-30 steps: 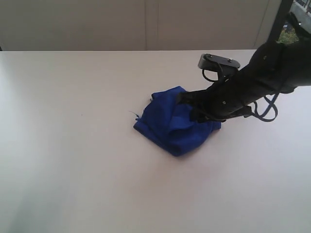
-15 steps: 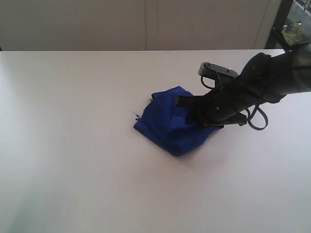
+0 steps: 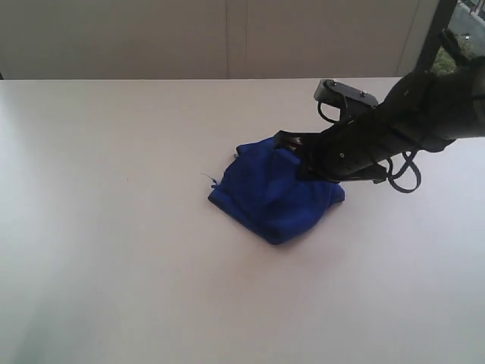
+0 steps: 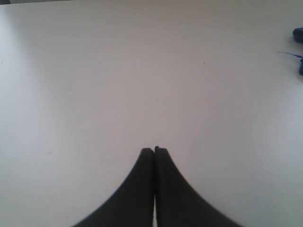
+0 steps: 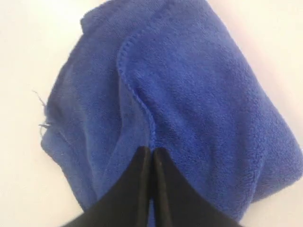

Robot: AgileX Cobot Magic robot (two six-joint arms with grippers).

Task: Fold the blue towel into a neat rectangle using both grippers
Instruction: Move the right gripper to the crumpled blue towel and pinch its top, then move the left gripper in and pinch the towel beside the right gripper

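So, your blue towel (image 3: 271, 199) sits bunched in the middle of the table (image 3: 114, 250). Right gripper (image 5: 152, 151) is pinched fully together with its tips on a folded hem; you can't tell if cloth's caught. Left gripper (image 4: 154, 150) is closed too, holding nothing, well aside.

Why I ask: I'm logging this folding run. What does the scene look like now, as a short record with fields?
towel: blue towel, bunched in a lumpy heap, not a neat rectangle, with a loose thread at one corner
surface: white table
right gripper: shut, tip on the towel at a stitched hem; cannot tell if cloth is pinched
left gripper: shut, holding nothing, over bare table away from the towel
fold: not done
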